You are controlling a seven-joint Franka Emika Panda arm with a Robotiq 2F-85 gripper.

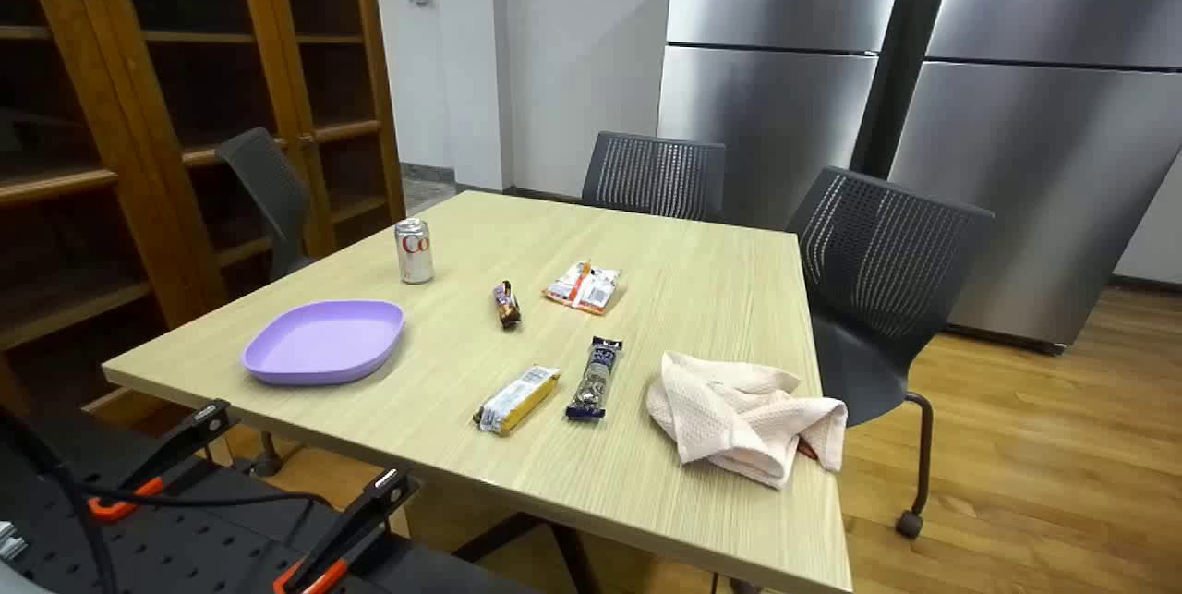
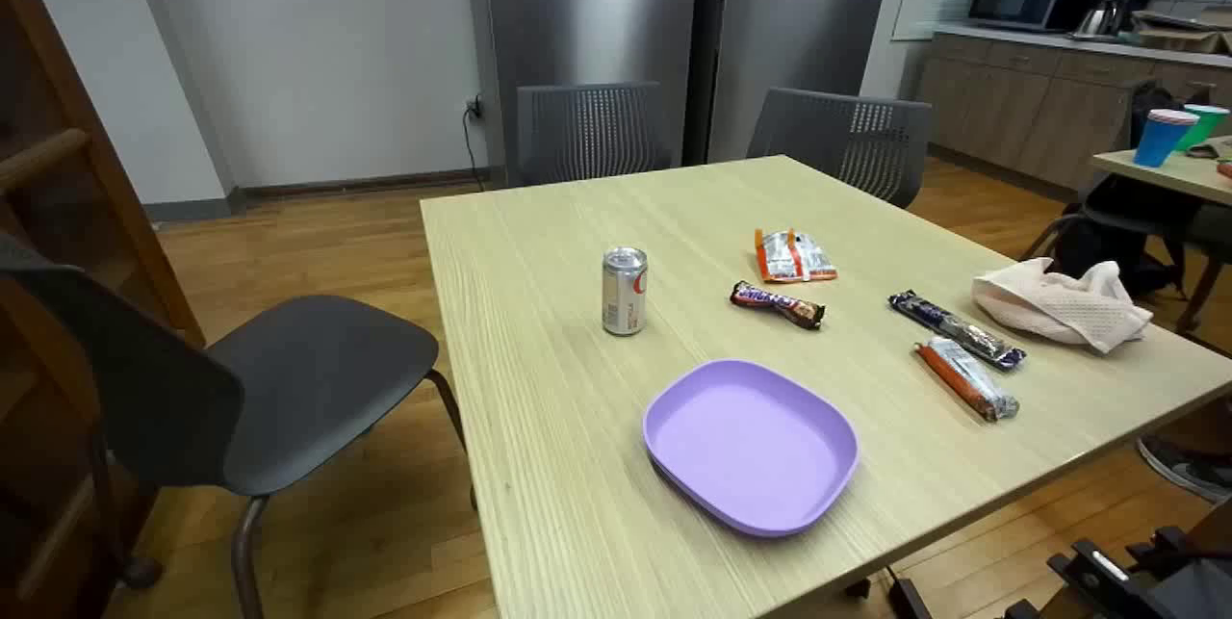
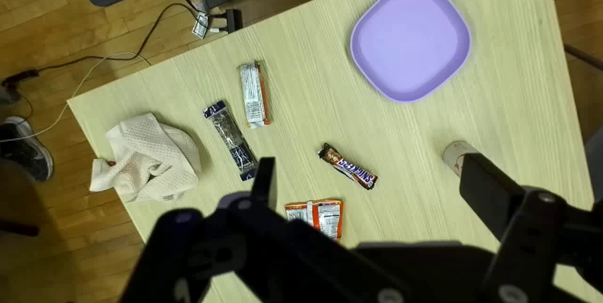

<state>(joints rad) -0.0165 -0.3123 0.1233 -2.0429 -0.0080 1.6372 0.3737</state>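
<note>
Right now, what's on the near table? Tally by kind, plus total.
Wrapped bars: 3
Orange-and-white packet: 1
Drink can: 1
Purple plate: 1
Cloth: 1
Total: 7
Not counted: a reddish bit at the cloth's edge, too hidden to identify.

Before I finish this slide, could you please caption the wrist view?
Open gripper above a table with four wrapped snacks, a purple plate, a can and a crumpled cloth.

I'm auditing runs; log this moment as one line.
gripper: open, holding nothing; candy bar, plate: on table; can: upright; towel: crumpled
</note>
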